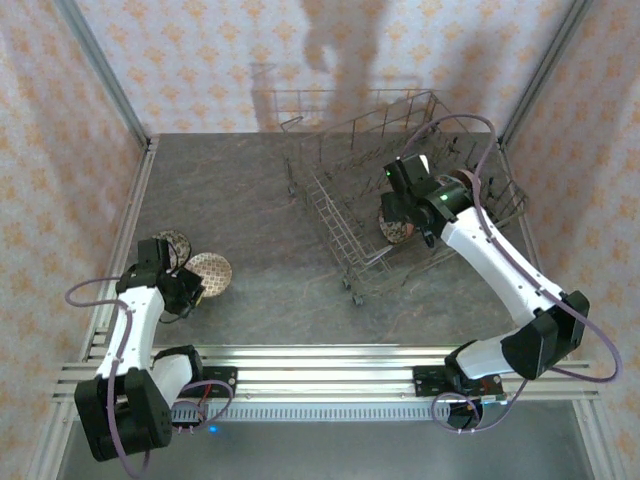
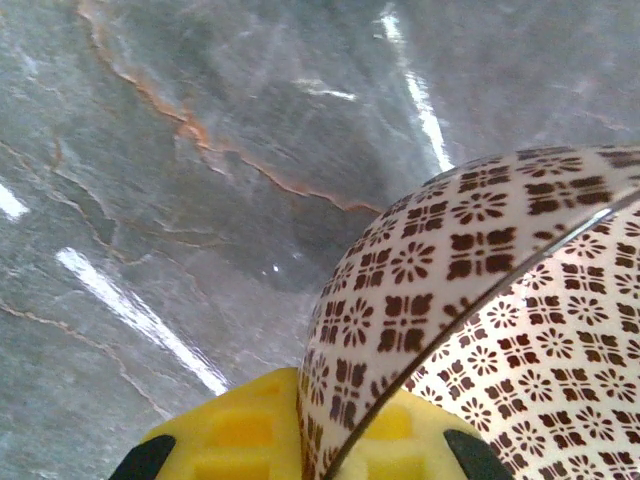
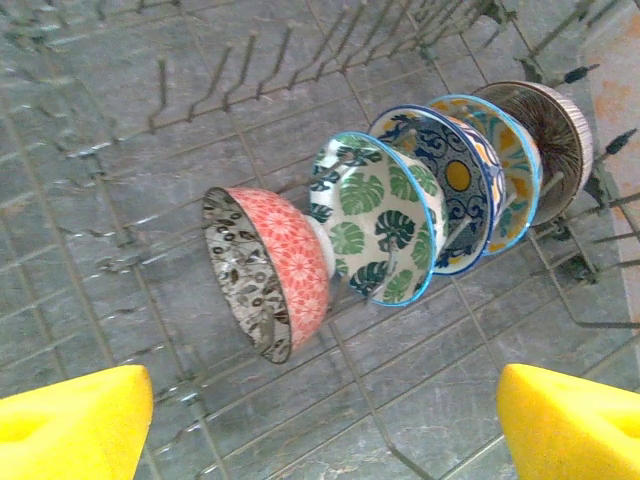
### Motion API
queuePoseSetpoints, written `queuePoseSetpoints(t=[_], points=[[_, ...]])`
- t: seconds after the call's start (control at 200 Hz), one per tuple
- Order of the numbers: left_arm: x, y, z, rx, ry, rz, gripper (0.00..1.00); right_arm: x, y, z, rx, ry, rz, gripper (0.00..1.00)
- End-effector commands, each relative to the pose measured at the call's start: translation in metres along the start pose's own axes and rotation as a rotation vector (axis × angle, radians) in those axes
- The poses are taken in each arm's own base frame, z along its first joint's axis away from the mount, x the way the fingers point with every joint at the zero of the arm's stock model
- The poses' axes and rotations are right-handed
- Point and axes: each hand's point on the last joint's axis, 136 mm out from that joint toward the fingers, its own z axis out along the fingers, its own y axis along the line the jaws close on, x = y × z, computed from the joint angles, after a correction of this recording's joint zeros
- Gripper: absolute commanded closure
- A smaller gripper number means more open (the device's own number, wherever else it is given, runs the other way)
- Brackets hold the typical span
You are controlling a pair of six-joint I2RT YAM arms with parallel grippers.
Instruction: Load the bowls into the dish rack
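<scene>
Left fingers [image 2: 240, 435] grip the brown-patterned bowl [image 2: 480, 300] by its rim, seemingly tilted; I see right fingers [image 3: 70, 420] wide open above five bowls [image 3: 380, 225] racked edgewise.

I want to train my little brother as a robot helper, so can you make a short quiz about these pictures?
1. True or false: the left tool is shut on the rim of the brown-patterned bowl.
2. How many bowls stand in the dish rack in the right wrist view?
3. The right tool is: A open above the rack, B shut on a pink bowl, C shut on nothing.
Key: 1 true; 2 five; 3 A.
</scene>
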Motion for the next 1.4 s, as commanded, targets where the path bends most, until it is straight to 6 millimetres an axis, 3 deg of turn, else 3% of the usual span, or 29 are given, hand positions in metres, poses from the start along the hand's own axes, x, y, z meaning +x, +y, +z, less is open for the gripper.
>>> queuePoseSetpoints(t=[0.0,0.09,0.345,0.556,0.671,0.886,1.396], points=[[0.001,-0.036,-0.025,0.126,-0.024,0.085,1.0,-0.014,0.008,-0.027,-0.107,-0.03,0.043,0.13],[0.006,-0.063,-0.041,0.194,-0.049,0.165,1.0,-0.022,0.025,-0.04,-0.209,-0.03,0.051,0.18],[0.024,-0.147,-0.095,0.323,-0.151,0.44,1.0,-0.042,0.102,-0.091,-0.481,-0.08,-0.028,0.25],[0.053,-0.205,-0.116,0.388,-0.17,0.607,1.0,-0.052,0.151,-0.122,-0.676,-0.102,-0.025,0.33],[0.067,-0.229,-0.126,0.419,-0.184,0.674,1.0,-0.053,0.162,-0.123,-0.705,-0.095,-0.003,0.36],[0.091,-0.252,-0.139,0.442,-0.195,0.77,1.0,-0.046,0.178,-0.114,-0.725,-0.053,-0.005,0.42],[0.116,-0.265,-0.154,0.484,-0.198,0.814,1.0,-0.043,0.178,-0.084,-0.638,-0.058,0.053,0.62]])
